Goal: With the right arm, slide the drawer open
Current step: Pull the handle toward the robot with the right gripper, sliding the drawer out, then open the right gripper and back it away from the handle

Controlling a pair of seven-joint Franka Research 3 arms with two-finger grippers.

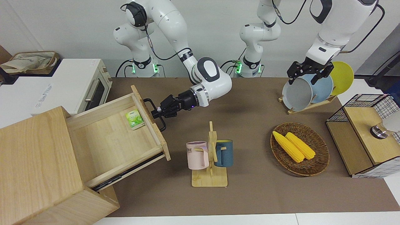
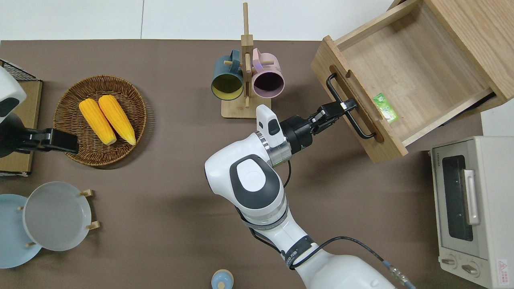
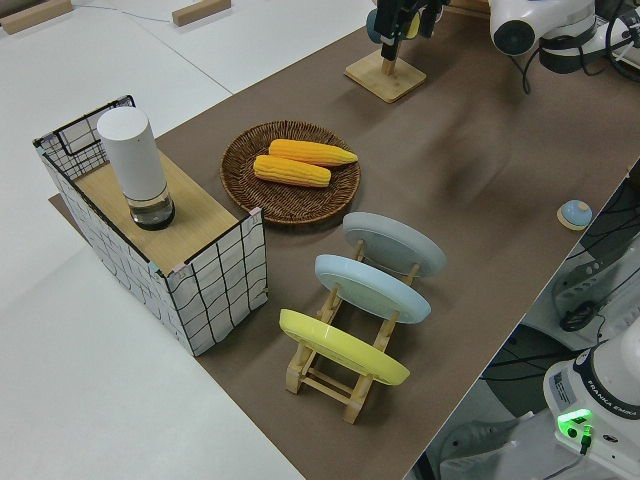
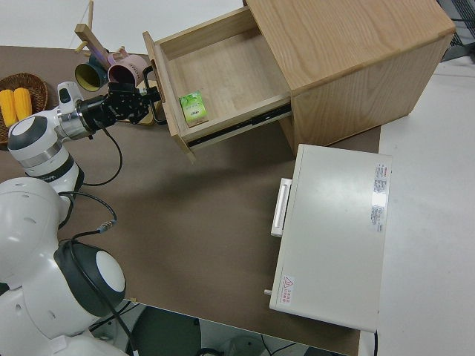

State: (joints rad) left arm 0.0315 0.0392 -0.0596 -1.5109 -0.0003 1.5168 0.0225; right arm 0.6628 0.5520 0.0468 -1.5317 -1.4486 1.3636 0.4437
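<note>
The wide light-wood drawer [image 1: 109, 134] stands pulled well out of its big wooden box [image 1: 34, 156] at the right arm's end of the table. A small green packet [image 2: 385, 107] lies inside it, against the front board. My right gripper [image 2: 346, 106] reaches in level from the table's middle and is shut on the black loop handle [image 2: 333, 86] near the middle of its bar. The front view shows the same grip, with the right gripper [image 1: 157, 114] around the handle [image 1: 149, 100]. My left gripper [image 1: 307, 75] is parked.
A wooden mug rack [image 1: 210, 156] with a pink and a blue mug stands just beside the drawer front, farther from the robots than my right gripper. A white toaster oven [image 1: 84, 84] sits nearer to the robots than the box. Corn basket [image 1: 300, 150], plate rack [image 1: 309, 90] and wire-mesh rack [image 1: 368, 134] fill the left arm's end.
</note>
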